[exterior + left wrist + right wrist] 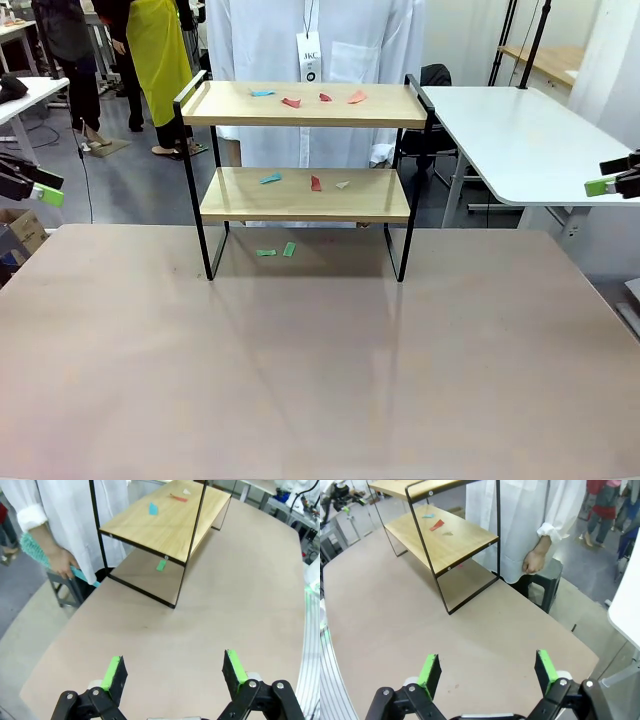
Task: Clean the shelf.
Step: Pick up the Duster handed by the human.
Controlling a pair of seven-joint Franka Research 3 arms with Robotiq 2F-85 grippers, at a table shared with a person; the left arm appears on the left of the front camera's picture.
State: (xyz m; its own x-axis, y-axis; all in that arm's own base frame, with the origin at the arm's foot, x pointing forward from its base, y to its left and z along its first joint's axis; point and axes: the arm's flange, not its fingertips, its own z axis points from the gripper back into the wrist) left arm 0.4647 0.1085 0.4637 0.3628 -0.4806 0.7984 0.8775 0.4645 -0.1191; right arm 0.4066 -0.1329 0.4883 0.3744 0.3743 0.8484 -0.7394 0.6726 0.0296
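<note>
The shelf [300, 105] stands at the far middle of the table, two wooden boards in a black frame. Several paper scraps in red, blue and pale tones lie on its top board [291, 102] and its lower board [316, 183]. Two green scraps [289, 249] lie on the table under it. My left gripper [35, 186] hangs open at the left edge, well off the shelf. My right gripper [612, 180] hangs open at the right edge. The left wrist view shows the lower board [170, 520] ahead of the open left gripper [175, 672]; the right wrist view shows the shelf [445, 537] beyond the open right gripper [487, 672].
A person in a white coat [310, 60] stands behind the shelf, holding a teal duster [32, 550] in one hand [62, 562]; the other hand [534, 560] hangs free. A stool [545, 582] stands beside the person. A white table [510, 140] is at the back right.
</note>
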